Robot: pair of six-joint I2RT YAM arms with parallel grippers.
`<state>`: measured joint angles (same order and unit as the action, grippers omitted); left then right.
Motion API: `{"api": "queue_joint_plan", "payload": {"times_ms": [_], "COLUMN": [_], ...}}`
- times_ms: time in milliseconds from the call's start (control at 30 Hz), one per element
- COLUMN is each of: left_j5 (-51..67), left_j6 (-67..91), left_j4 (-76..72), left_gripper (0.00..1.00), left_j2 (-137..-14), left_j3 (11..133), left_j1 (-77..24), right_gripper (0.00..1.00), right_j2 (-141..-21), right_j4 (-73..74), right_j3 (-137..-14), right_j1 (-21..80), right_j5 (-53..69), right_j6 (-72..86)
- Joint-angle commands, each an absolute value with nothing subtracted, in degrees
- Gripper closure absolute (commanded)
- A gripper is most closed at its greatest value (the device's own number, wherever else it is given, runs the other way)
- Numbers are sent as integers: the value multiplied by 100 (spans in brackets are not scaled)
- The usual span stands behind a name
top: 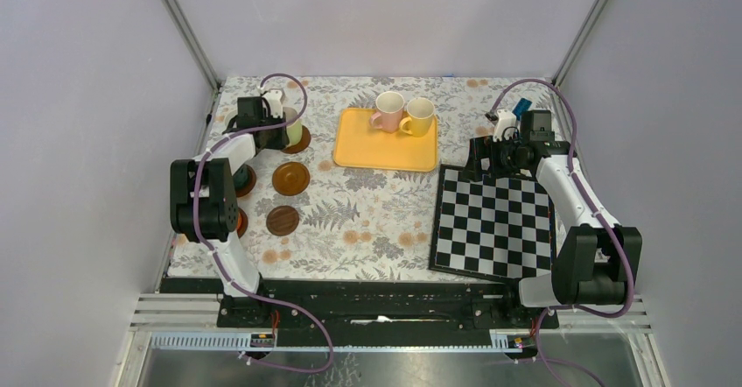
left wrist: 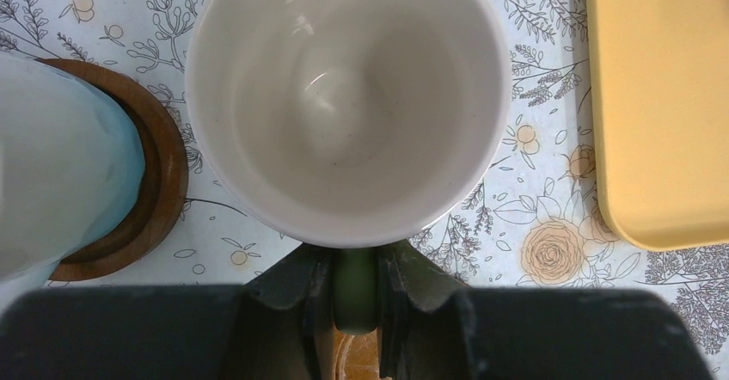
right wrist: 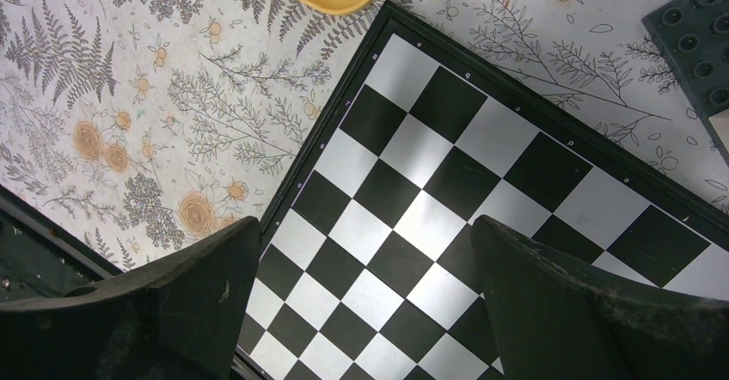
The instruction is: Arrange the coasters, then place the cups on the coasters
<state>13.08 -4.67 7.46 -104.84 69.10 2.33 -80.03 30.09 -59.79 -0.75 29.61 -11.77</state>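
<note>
Counter [top: 367,229], floral cloth. Your holdings:

- Yellow tray [top: 385,151], far centre: holds two upright cups side by side, the pink cup [top: 388,111] and the yellow cup [top: 419,116].
- Light green cup [left wrist: 344,96]: upright and empty, at far left beside the tray. Your left gripper [left wrist: 355,268] is clamped on its handle. A rim coaster [top: 304,144] shows at its edge from above, but you cannot tell whether the cup rests on it.
- Pale blue cup [left wrist: 52,156]: standing on its own coaster [left wrist: 163,182], just beside the green one.
- Middle coaster [top: 290,178] and near coaster [top: 283,220]: bare, apart from each other.
- Chequered board [top: 494,225], right: your right gripper [right wrist: 365,303] hangs over its far corner, fingers spread wide, holding nothing.
</note>
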Motion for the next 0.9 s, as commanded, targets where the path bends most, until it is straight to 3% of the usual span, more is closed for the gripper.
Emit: {"api": "queue_joint_plan", "payload": {"times_ms": [0, 133, 267, 533, 867], "left_j5": [1454, 1479, 1476, 1405, 1251], "left_j6": [-531, -499, -503, -501, -439], "left_j4": [246, 255, 335, 441, 772], "left_gripper": [94, 77, 70, 37, 16], "left_j2": [-10447, -10398, -10358, -10084, -9383], "left_j3": [7225, 7202, 7224, 7198, 7282], "left_j1": [255, 245, 249, 238, 149], "right_gripper": [2, 2, 2, 2, 2], "right_j2": [-7975, -7986, -7978, -7962, -7924], "right_j4": [3004, 3014, 3016, 3010, 3024], "right_j3": [-5986, -5985, -6004, -5986, -6005], "right_j1": [-26, -27, -26, -28, -31], "right_j5": [3041, 3045, 3064, 3072, 3094], "right_j6": [-1193, -1197, -1200, -1192, -1179]}}
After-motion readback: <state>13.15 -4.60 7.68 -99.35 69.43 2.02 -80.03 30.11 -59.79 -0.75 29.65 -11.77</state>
